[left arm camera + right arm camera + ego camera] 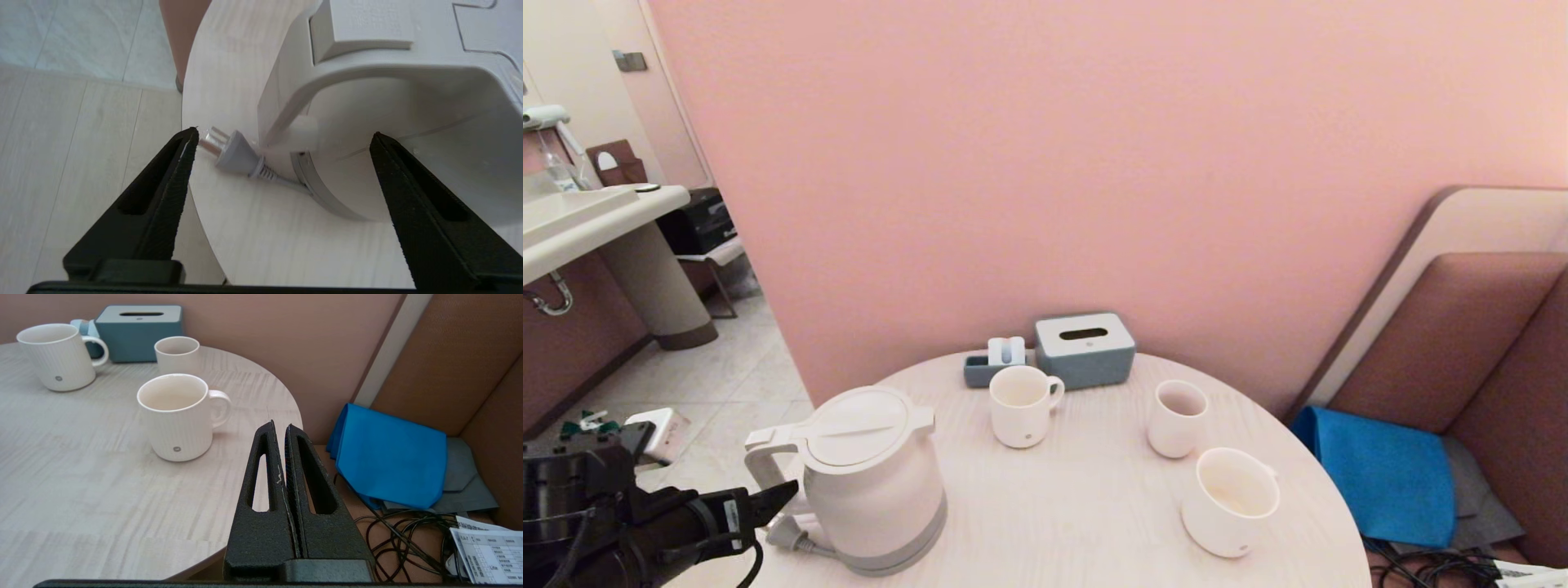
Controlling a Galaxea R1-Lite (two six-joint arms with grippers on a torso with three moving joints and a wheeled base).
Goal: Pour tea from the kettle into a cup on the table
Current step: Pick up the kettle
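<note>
While the left hand [284, 136] gapes wide just short of its loop handle, the white kettle [870, 478] stands on the table's [1086, 506] left edge; the right hand [280, 430] sits clenched beside the cup [177, 416].

One white electric kettle [870, 478] on the round table [1086, 506]. Two handled mugs: the wide one [1232, 502] and a narrower one [1023, 404]. One handleless tumbler [1177, 417]. One grey tissue box [1085, 349], one small grey tray [982, 369], one grey plug [237, 153], one blue cloth [1388, 474].
</note>
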